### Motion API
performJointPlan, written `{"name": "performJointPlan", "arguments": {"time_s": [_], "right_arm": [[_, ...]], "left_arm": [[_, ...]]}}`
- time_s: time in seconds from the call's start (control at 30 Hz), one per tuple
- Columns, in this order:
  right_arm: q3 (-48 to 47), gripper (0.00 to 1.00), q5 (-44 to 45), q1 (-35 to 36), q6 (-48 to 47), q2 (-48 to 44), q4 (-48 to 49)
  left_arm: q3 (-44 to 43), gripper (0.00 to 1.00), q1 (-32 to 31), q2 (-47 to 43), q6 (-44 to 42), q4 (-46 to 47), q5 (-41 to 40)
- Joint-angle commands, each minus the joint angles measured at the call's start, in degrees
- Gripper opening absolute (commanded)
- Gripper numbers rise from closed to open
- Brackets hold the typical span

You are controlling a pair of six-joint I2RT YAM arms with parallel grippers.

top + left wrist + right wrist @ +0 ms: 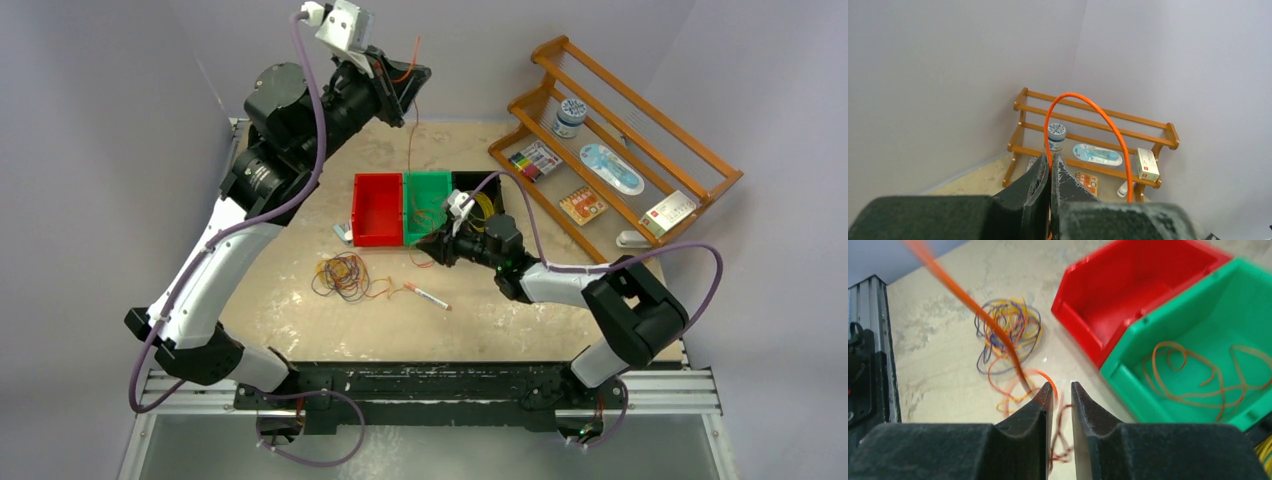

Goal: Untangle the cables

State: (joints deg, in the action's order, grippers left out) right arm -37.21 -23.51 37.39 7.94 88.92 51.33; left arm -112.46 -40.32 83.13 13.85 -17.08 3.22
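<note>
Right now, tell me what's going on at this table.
The left pincer, up high at the back, is shut on an orange cable that hangs down towards the green bin. The right pincer sits low beside that bin, jaws narrowly apart at the strand's lower end, not clamped. The rest of the tangle lies on the table.

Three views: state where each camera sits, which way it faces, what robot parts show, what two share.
Top external: overhead behind the robot, looking down on the table; left arm, right arm show.
Left wrist: raised high, facing the wooden rack; left gripper shut on the orange cable.
Right wrist: low over the table, facing the cable tangle, red bin, green bin; right gripper in front.
Shared: rack in top and left wrist; bins in top and right wrist.
</note>
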Motion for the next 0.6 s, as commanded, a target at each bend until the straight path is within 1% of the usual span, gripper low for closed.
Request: {"name": "performJointPlan", "arguments": {"time_s": [0.0, 0.2, 0.4, 0.57], "right_arm": [[3.3, 0.22, 0.8, 0.2, 4.3, 0.4, 7.4], [5.8, 0.21, 1.4, 0.4, 5.6, 1.9, 9.4], [7.7, 0.20, 1.4, 0.4, 6.5, 2.9, 10.9], [9.1, 0.21, 2.7, 0.3, 6.6, 1.1, 10.3]], "left_arm": [[-6.0, 0.00, -0.1, 0.6, -2.9, -0.4, -2.6], [-9.9, 0.00, 0.0, 2.0, -4.1, -1.4, -3.8], [-11.5, 0.00, -0.1, 2.7, -4.7, -1.8, -4.6], [-11.9, 0.00, 0.0, 3.5, -4.8, -2.2, -4.7]]}}
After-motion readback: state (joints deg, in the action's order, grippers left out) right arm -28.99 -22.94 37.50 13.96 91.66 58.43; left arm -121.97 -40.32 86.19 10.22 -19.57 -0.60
